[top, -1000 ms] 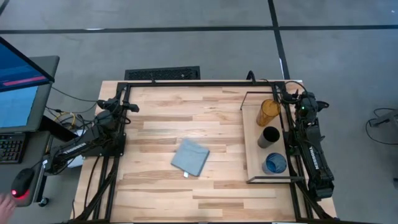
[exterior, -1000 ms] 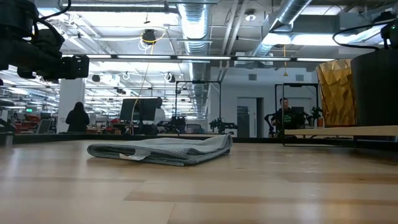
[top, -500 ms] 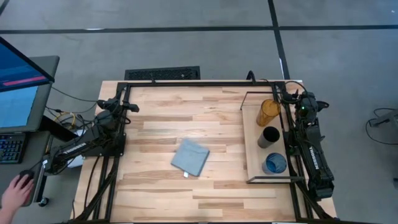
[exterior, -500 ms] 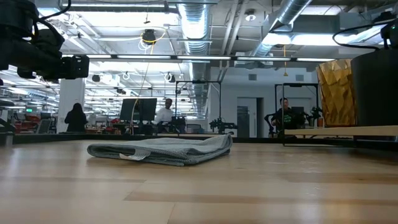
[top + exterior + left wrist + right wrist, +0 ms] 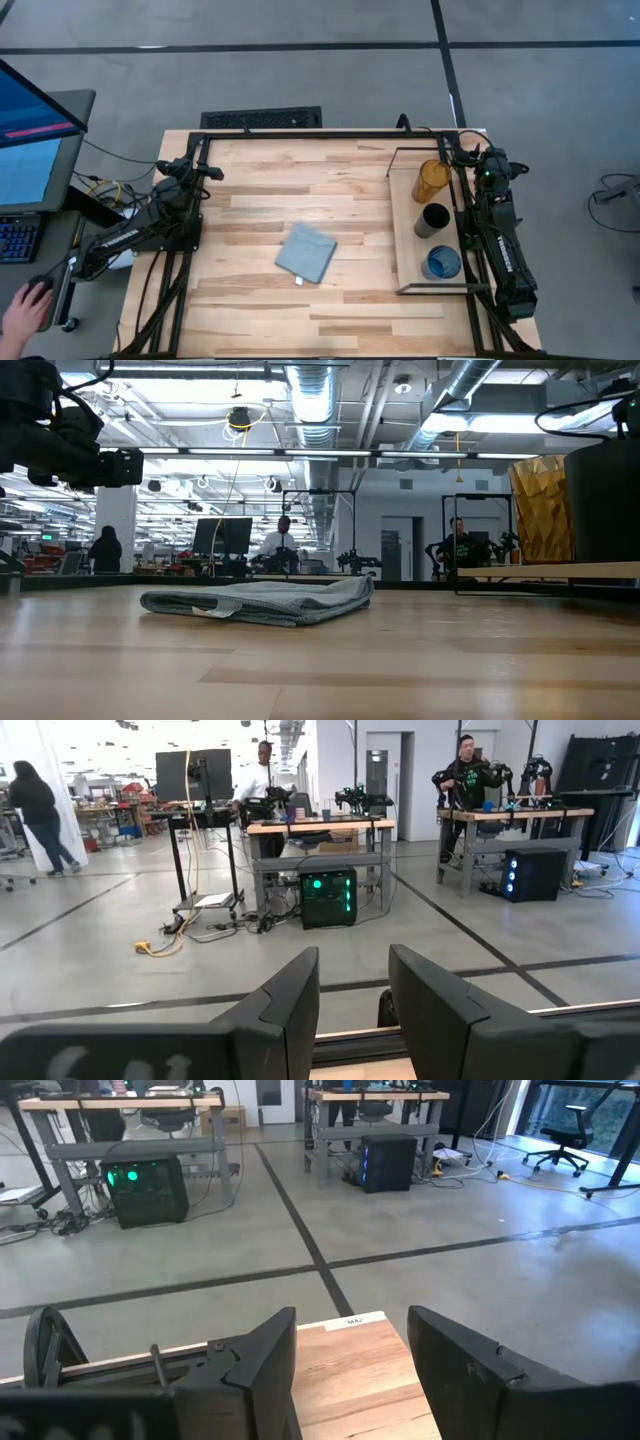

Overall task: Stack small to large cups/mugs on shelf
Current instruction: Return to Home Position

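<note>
The shelf (image 5: 408,235), a light wood board in a thin black wire frame, lies along the table's right side. On it stand the amber tumbler (image 5: 433,180) at the far end, the black cup (image 5: 432,220) in the middle and the short blue cup (image 5: 441,263) at the near end. In the low view the amber tumbler (image 5: 541,508) and the black cup (image 5: 602,505) show at the right. My left gripper (image 5: 353,982) is open and empty at the table's far left corner. My right gripper (image 5: 352,1342) is open and empty at the far right corner, beside the shelf.
A grey-blue folded cloth (image 5: 306,252) lies mid-table; it shows in the low view (image 5: 262,601) too. A person's hand (image 5: 20,308) rests on a mouse off the table's left side. People stand at benches in the room beyond.
Both arms have kept still. The person's hand at the left has moved onto the mouse. People in the room beyond have walked about.
</note>
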Action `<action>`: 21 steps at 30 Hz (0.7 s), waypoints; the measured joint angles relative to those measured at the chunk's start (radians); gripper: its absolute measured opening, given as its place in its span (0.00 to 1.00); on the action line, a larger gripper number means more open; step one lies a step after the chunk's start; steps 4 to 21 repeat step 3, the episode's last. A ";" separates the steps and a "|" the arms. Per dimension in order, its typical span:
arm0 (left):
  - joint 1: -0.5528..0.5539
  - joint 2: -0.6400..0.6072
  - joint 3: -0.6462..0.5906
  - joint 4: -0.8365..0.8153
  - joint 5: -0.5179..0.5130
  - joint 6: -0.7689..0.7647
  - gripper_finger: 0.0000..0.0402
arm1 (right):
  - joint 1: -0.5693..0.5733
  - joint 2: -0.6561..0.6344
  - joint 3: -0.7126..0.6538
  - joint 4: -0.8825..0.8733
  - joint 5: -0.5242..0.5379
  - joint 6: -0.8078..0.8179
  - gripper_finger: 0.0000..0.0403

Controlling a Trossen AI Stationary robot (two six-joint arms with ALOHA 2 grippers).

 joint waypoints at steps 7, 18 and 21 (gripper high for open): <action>0.000 0.000 0.000 0.000 0.000 0.000 0.28 | 0.000 0.000 0.000 0.000 0.000 0.000 0.53; 0.000 0.000 0.000 0.000 0.000 0.000 0.28 | 0.000 0.000 0.000 0.000 0.000 0.000 0.53; 0.000 0.000 0.000 0.000 0.000 0.000 0.28 | 0.000 0.000 0.000 0.000 0.000 0.000 0.53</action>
